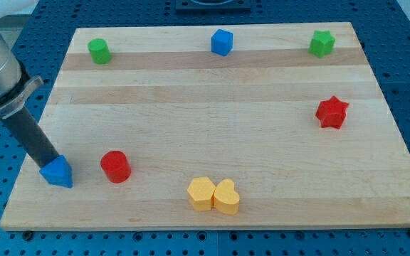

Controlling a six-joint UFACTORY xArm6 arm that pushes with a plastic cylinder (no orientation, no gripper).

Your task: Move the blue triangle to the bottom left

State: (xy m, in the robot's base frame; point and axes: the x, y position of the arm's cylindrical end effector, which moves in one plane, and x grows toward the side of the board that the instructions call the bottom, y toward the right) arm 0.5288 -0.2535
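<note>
The blue triangle (57,172) lies near the board's left edge, low in the view's left. My tip (46,163) touches its upper left side; the dark rod slants up to the view's left edge. A red cylinder (115,166) stands just to the triangle's right, apart from it.
A yellow hexagon (201,193) and a yellow heart (226,197) touch each other at the view's bottom middle. A red star (332,112) is at the right. A green block (99,50), a blue block (221,42) and a green star (322,44) line the top of the wooden board (212,114).
</note>
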